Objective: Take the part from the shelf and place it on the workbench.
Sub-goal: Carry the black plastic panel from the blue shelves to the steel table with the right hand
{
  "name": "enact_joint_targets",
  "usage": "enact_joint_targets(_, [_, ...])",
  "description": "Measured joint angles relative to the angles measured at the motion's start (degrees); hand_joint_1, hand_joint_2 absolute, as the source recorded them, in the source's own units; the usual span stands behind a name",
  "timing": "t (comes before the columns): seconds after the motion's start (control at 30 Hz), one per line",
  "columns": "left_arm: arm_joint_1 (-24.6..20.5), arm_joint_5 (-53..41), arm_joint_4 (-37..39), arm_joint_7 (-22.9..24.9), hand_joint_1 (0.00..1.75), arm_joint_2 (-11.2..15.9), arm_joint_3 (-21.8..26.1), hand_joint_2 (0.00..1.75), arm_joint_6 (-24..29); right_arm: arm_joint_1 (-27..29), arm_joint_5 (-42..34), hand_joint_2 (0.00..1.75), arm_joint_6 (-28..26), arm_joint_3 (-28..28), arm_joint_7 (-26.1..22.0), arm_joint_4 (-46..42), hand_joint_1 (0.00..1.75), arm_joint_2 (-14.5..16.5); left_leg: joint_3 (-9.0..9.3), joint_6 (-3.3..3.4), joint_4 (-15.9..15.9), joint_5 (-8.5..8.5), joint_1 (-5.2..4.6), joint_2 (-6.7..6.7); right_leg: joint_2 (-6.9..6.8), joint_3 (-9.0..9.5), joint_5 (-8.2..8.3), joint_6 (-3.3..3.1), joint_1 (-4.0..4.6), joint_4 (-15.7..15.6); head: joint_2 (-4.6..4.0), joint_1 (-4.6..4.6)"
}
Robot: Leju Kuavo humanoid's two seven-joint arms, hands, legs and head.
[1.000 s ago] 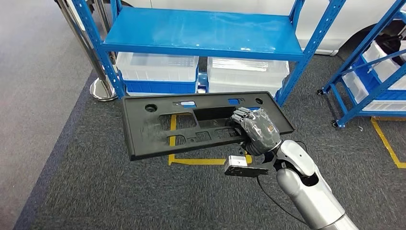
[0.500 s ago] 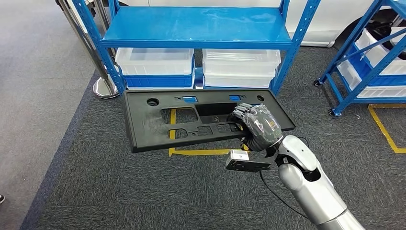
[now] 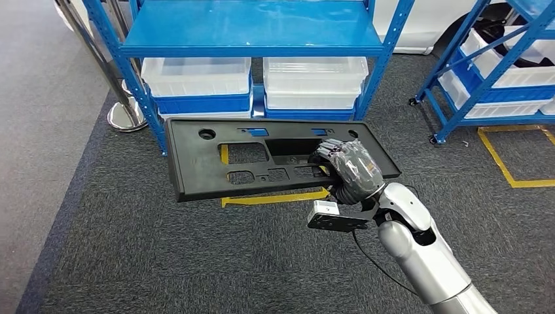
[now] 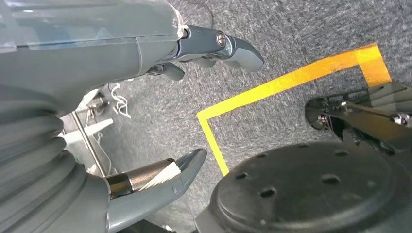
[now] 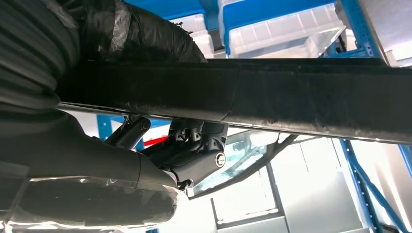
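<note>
Still gripped by the right hand (image 3: pixel 347 169): the black part (image 3: pixel 216 163), flat above the floor. Left hand (image 4: pixel 145 63) hanging loose, holding nothing. Shelf (image 3: pixel 249 29) now higher up in the head view, as the camera moved.

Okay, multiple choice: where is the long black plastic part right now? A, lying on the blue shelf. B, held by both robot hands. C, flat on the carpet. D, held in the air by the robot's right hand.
D: in the head view the right robot hand grips the black part near its right end, holding it above the carpet in front of the blue shelf; the left robot hand hangs with nothing in it.
</note>
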Motion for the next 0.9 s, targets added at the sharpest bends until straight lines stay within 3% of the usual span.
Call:
enact_joint_targets(0.03, [0.0, 0.0, 0.0, 0.0, 0.00, 0.0, -0.1, 1.75, 0.0, 0.1, 0.0, 1.75, 0.1, 0.0, 0.0, 0.1, 1.75, 0.0, -0.06, 0.01, 0.1, 0.00, -0.01, 0.51, -0.09, -1.04, -0.51, 0.15, -0.13, 2.4, 0.00, 0.01])
enact_joint_targets(0.07, [0.0, 0.0, -0.1, 0.0, 0.00, 0.0, -0.1, 1.75, 0.0, 0.1, 0.0, 1.75, 0.1, 0.0, 0.0, 0.2, 1.75, 0.0, -0.08, 0.00, 0.1, -0.02, 0.00, 0.99, -0.23, -0.99, 0.16, 0.23, -0.25, 2.5, 0.00, 0.01])
enact_joint_targets(0.1, [0.0, 0.0, -0.1, 0.0, 0.00, 0.0, -0.2, 1.75, -0.1, 0.1, 0.0, 1.75, 0.1, 0.0, 0.1, 0.3, 1.75, 0.0, -0.05, -0.03, 0.2, -0.06, 0.00, 1.44, -0.50, 0.21, 1.81, 0.24, -0.33, 0.3, 0.00, 0.02])
enact_joint_targets(0.17, [0.0, 0.0, -0.1, 0.0, 0.00, 0.0, -0.2, 1.75, -0.1, 0.0, 0.0, 1.75, 0.2, -0.1, 0.1, 0.4, 1.75, 0.0, 0.09, -0.25, 0.3, -0.23, -0.10, 2.27, -2.52, 4.46, 5.50, 0.01, -0.12, -7.9, 0.00, 0.01])
enact_joint_targets(0.23, [0.1, 0.2, -0.2, 0.1, 0.00, 0.0, -0.2, 1.75, -0.1, -0.2, 0.0, 1.75, 0.2, -0.1, 0.1, 0.3, 1.75, 0.0, 0.10, -0.67, 0.4, -0.35, -0.38, 3.03, -4.36, 6.77, 6.83, -0.56, 0.52, -13.1, 0.00, -0.01])
enact_joint_targets(0.27, [0.1, 0.5, -0.3, 0.3, 0.00, 0.0, -0.3, 1.75, -0.2, -0.3, 0.0, 1.75, 0.2, -0.1, 0.1, 0.3, 1.75, 0.0, 0.06, -0.93, 0.5, -0.33, -0.52, 3.48, -4.46, 6.74, 6.63, -0.84, 0.84, -13.5, 0.00, -0.02])
enact_joint_targets(0.33, [0.3, 1.5, -0.7, 0.8, 0.00, 0.0, -0.6, 1.75, -0.4, -0.3, 0.0, 1.75, 0.3, -0.1, 0.1, 0.4, 1.75, 0.0, 0.04, -1.59, 0.6, -0.55, -0.52, 4.16, -3.37, 6.40, 6.96, -1.53, 0.82, -13.7, 0.00, -0.04])
enact_joint_targets(0.4, [0.7, 2.4, -1.2, 1.3, 0.00, 0.0, -1.0, 1.75, -0.6, -0.5, -0.1, 1.75, 0.6, -0.1, 0.1, 0.5, 1.75, 0.0, -0.66, -2.09, 2.5, -2.24, -0.36, 2.69, -2.22, 6.29, 7.38, -2.41, 0.58, -14.0, 0.00, -0.04])
enact_joint_targets(0.47, [1.1, 3.1, -1.5, 1.6, 0.00, 0.0, -1.4, 1.75, -0.7, -0.7, -0.2, 1.75, 0.8, -0.1, 0.2, 0.6, 1.75, 0.3, -3.38, -2.17, 8.7, -5.93, -0.29, 0.33, -1.05, 6.12, 7.68, -3.08, 0.54, -14.1, 0.00, -0.07])
enact_joint_targets(0.5, [1.3, 3.4, -1.6, 1.8, 0.00, 0.0, -1.5, 1.75, -0.8, -0.8, -0.3, 1.75, 0.9, 0.0, 0.2, 0.7, 1.75, 0.5, -5.20, -2.15, 12.8, -7.75, -0.32, -0.23, -0.41, 5.99, 7.75, -3.27, 0.63, -14.0, 0.00, -0.09])
enact_joint_targets(0.53, [1.4, 3.7, -1.8, 2.0, 0.00, 0.0, -1.6, 1.75, -0.9, -0.8, -0.3, 1.75, 1.1, 0.2, 0.2, 0.8, 1.75, 0.6, -6.73, -2.14, 16.0, -8.85, -0.35, -0.49, 0.26, 5.87, 7.79, -3.35, 0.74, -13.9, 0.00, -0.09])
enact_joint_targets(0.57, [1.5, 3.8, -1.9, 2.1, 0.00, 0.0, -1.6, 1.75, -0.9, -0.8, -0.3, 1.75, 1.2, 0.3, 0.2, 1.0, 1.75, 0.7, -7.44, -2.11, 17.5, -8.82, -0.37, -0.58, 0.93, 5.74, 7.80, -3.38, 0.84, -13.7, 0.00, -0.09])
enact_joint_targets(0.6, [1.6, 4.0, -2.0, 2.1, 0.00, 0.0, -1.7, 1.75, -1.0, -0.8, -0.3, 1.75, 1.3, 0.4, 0.2, 1.1, 1.75, 0.7, -7.15, -2.02, 16.8, -7.70, -0.37, -0.65, 1.62, 5.62, 7.80, -3.39, 0.91, -13.5, 0.00, -0.09])
enact_joint_targets(0.63, [1.7, 4.2, -2.2, 2.2, 0.00, 0.0, -1.8, 1.75, -1.1, -0.9, -0.3, 1.75, 1.4, 0.6, 0.3, 1.2, 1.75, 0.7, -5.84, -1.86, 14.0, -5.70, -0.37, -0.92, 2.34, 5.50, 7.78, -3.37, 0.95, -13.3, 0.00, -0.08])
enact_joint_targets(0.7, [2.1, 4.6, -2.6, 2.3, 0.00, 0.0, -2.1, 1.75, -1.2, -1.3, -0.4, 1.75, 1.6, 0.8, 0.3, 1.5, 1.75, 0.8, -2.51, -1.47, 6.6, -2.30, -0.30, -2.83, 3.67, 5.00, 7.74, -3.22, 1.00, -12.5, 0.00, -0.07])
enact_joint_targets(0.77, [2.3, 5.3, -3.1, 2.6, 0.00, 0.0, -2.5, 1.75, -1.4, -1.9, -0.7, 1.75, 1.7, 1.0, 0.3, 1.7, 1.75, 1.0, -0.88, -1.27, 2.8, -1.49, -0.31, -4.33, 4.81, 4.19, 7.86, -2.71, 0.89, -12.0, 0.00, -0.06])
enact_joint_targets(0.83, [2.5, 5.9, -3.6, 3.0, 0.00, -0.1, -2.9, 1.75, -1.5, -2.2, -1.0, 1.75, 1.9, 1.1, 0.4, 1.7, 1.75, 1.1, -0.64, -0.92, 2.1, -1.34, -0.27, -3.67, 5.82, 3.67, 8.22, -1.94, 0.70, -12.0, 0.00, -0.08])
enact_joint_targets(0.9, [2.7, 6.2, -4.1, 3.1, 0.00, -0.1, -3.1, 1.75, -1.5, -2.4, -1.1, 1.75, 2.1, 1.2, 0.4, 1.8, 1.75, 1.1, -0.39, -0.22, 1.3, -0.70, -0.01, -2.41, 4.58, 3.09, 7.52, -1.23, 0.83, -11.1, 0.00, 0.14])
